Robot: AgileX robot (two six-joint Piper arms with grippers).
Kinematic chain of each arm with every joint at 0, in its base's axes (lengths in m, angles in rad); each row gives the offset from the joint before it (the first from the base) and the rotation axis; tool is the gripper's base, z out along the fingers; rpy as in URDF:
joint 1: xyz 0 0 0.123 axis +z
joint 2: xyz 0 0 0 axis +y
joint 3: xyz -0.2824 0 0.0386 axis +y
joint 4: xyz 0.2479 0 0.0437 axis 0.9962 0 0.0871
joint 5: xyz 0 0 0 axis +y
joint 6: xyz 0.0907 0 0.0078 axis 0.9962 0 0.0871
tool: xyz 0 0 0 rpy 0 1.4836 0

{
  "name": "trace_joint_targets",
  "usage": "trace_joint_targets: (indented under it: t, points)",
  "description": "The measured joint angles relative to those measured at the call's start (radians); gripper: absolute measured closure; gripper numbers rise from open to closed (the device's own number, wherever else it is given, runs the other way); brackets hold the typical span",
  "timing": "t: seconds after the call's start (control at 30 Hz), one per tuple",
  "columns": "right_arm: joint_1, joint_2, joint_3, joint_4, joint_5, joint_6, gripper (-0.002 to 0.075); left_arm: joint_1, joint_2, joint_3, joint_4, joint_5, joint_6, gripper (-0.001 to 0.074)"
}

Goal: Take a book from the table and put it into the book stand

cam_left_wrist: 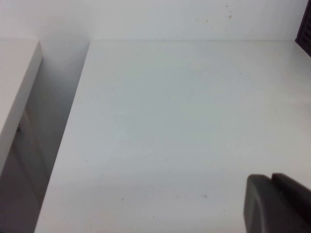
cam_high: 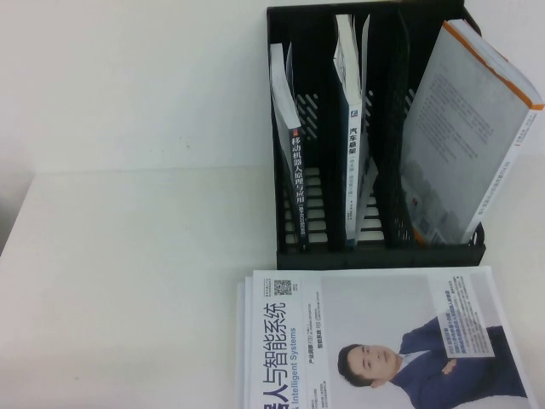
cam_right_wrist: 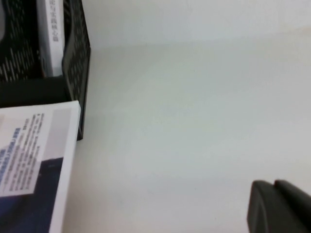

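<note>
A black book stand stands at the back of the white table. It holds a thin book with a dark spine in its left slot, a second book in the middle slot and a large book leaning in the right slot. A stack of white-covered books with a man's portrait lies flat in front of the stand. Neither arm shows in the high view. My left gripper is shut and empty over bare table. My right gripper is shut and empty, to the right of the stack and the stand.
The table's left edge drops off beside a second white surface. A corner of the stand shows in the left wrist view. A white wall stands behind the table.
</note>
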Motion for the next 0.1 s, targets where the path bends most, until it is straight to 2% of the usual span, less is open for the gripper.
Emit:
trace_joint_targets:
  t: [0.1]
  points:
    - [-0.004,0.0,-0.001,0.017,0.002,-0.01,0.0729,0.0,0.0,0.0,0.0,0.0,0.0,0.0737]
